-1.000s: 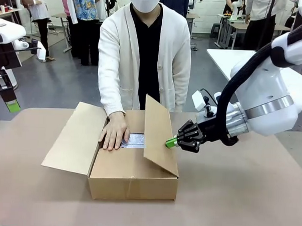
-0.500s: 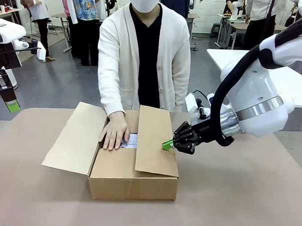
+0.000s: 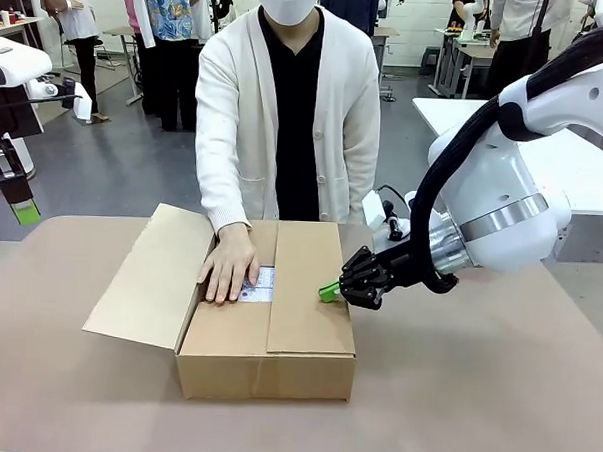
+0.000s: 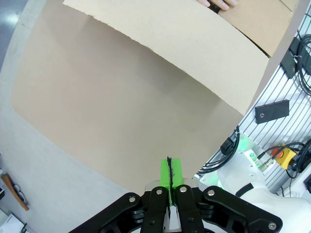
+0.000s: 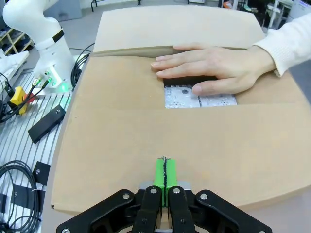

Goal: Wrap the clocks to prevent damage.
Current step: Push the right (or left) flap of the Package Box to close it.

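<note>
Lying flat, the right flap (image 3: 314, 287) runs lengthwise toward the person (image 3: 285, 135); both arms' jaws pressed together.

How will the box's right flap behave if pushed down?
The right flap looks flat and stiff, so it probably hinges as one sheet. It may spring up once the shut right gripper lifts off. The box likely stays put, since the person's hand rests on it.

Bright, even indoor light; sharp frames, wrist views bowed at edges.
</note>
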`<action>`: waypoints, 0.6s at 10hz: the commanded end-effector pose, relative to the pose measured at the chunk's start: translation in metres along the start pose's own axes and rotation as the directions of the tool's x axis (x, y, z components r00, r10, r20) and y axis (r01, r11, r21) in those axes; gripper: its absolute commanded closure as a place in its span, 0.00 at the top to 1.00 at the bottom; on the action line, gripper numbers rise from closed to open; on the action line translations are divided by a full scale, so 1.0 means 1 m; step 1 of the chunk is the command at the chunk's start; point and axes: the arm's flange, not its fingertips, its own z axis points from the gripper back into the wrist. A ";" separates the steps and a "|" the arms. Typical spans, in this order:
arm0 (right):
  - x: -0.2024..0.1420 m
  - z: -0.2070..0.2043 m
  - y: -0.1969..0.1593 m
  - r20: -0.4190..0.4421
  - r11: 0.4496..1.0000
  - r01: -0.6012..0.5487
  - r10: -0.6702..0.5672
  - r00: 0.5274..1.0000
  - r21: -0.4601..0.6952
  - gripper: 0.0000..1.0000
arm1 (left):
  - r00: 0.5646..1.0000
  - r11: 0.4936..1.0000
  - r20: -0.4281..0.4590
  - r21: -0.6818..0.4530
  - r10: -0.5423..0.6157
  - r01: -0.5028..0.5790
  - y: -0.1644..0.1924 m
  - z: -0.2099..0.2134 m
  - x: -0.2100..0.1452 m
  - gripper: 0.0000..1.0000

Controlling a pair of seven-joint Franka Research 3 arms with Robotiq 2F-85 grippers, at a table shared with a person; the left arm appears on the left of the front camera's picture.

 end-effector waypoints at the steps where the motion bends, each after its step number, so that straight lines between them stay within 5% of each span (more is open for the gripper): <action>1: -0.022 -0.021 -0.002 -0.055 1.000 0.014 -0.015 0.998 -0.024 0.01 | 1.000 1.000 -0.010 0.004 0.017 -0.017 0.000 0.002 0.001 0.00; 6: 0.001 0.000 0.000 0.001 1.000 -0.001 0.001 1.000 0.000 0.01 | 1.000 1.000 -0.010 0.004 0.017 -0.017 0.000 0.002 0.001 0.00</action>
